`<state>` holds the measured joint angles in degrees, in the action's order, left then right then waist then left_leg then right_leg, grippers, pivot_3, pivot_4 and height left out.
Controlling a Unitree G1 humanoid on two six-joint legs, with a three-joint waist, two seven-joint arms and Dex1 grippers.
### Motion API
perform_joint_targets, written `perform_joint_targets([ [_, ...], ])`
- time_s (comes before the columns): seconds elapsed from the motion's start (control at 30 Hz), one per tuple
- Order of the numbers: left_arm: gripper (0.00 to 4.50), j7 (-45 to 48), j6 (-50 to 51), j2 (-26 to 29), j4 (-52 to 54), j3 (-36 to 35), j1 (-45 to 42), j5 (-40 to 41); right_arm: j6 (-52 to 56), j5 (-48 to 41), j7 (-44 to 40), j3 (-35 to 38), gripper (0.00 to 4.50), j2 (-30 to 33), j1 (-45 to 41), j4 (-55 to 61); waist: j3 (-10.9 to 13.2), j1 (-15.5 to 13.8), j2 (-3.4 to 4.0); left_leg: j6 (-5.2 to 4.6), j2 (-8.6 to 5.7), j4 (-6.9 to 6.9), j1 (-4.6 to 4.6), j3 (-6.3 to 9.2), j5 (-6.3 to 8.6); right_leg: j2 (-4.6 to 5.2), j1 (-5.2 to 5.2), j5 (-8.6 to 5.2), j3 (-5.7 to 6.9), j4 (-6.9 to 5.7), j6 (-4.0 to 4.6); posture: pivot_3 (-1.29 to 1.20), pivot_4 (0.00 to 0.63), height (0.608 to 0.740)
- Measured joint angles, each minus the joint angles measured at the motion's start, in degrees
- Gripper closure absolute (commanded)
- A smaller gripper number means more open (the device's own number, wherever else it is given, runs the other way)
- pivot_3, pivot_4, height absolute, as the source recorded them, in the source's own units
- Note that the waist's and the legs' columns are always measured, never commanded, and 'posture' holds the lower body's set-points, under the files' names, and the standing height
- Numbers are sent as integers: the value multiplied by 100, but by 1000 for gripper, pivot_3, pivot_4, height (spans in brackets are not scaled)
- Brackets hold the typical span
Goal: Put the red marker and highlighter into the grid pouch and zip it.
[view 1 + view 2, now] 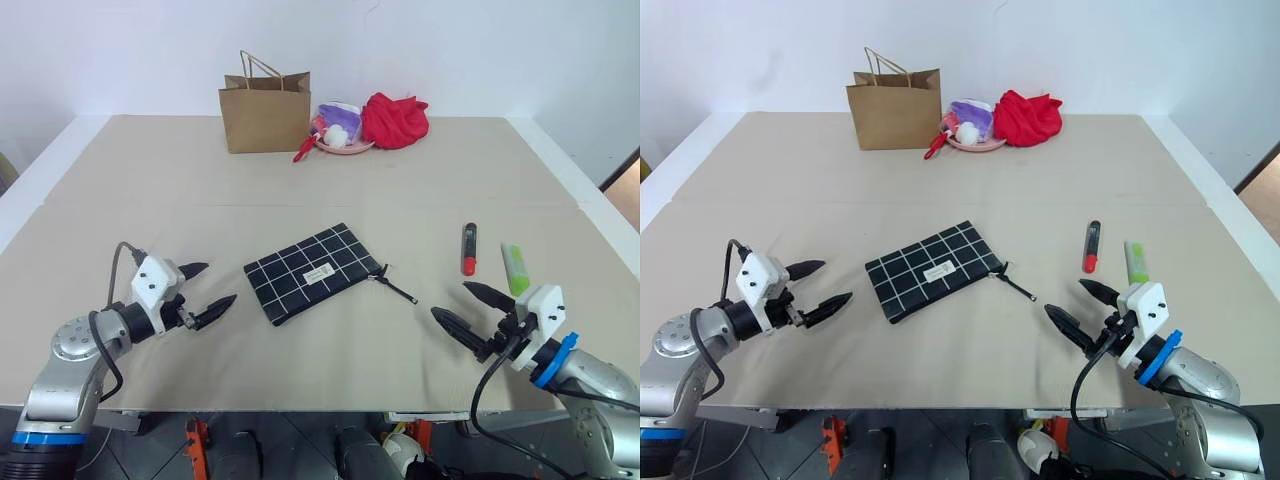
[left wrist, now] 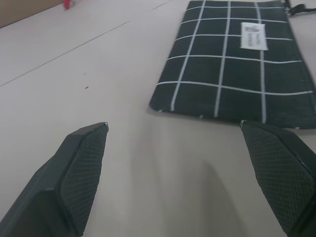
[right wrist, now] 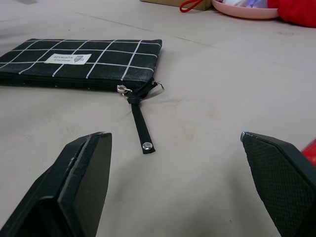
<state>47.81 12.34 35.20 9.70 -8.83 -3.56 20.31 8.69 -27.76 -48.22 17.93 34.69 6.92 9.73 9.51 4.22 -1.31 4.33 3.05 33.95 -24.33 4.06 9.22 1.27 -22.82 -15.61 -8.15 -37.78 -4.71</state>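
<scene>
Nearest, at the near left of the counter [image 1: 330, 350]: left gripper [image 1: 203, 292], fingers spread wide, empty, hovering just above the surface and pointing right toward the pouch. At the near right: right gripper [image 1: 463, 306], likewise spread wide and empty, pointing left toward the zipper cord. Between the two, a little farther in: grid pouch [image 1: 312, 270], lying flat at a slant, white label up, looking flat and closed, with the zipper pull cord [image 1: 396, 285] trailing from its right corner toward the right gripper. Right of the pouch and well apart from it: red marker [image 1: 468, 249], lying with its red end nearer, and just beside it on the right the highlighter [image 1: 514, 268], lime green, close to the right gripper's far finger but not touching. At the far edge: a brown paper bag [image 1: 265, 112], a pink dish [image 1: 345, 143] of small items, and a bundle of red cloth [image 1: 394, 119], none of them part of the job. Step in hand, by the look of it: the very start, nothing grasped, nothing yet in the pouch. Next move likely calls for pinning the pouch with the left gripper and drawing the cord with the right to open the zip, before fetching either pen.
</scene>
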Motion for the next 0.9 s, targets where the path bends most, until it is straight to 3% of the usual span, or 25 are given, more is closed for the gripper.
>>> perform_joint_targets([
  [0.63,68,-2,171,-87,448,345,-50,105,146,57,239,-189,0,-12,-146,82,0,0,1,0,0,1,2,0,0,0,2,1,0,-2,-2,0,150,740],
  [0.73,0,30,170,-85,457,427,-43,106,288,46,316,-265,835,-43,-371,148,0,10,1,-1,0,2,2,0,0,-1,1,5,0,-2,-2,0,150,740],
  [0.9,0,155,92,-63,515,548,71,68,897,3,562,-743,3533,-172,-1151,259,0,14,1,-1,1,4,5,0,-1,-2,1,6,0,-8,-1,0,150,740],
])
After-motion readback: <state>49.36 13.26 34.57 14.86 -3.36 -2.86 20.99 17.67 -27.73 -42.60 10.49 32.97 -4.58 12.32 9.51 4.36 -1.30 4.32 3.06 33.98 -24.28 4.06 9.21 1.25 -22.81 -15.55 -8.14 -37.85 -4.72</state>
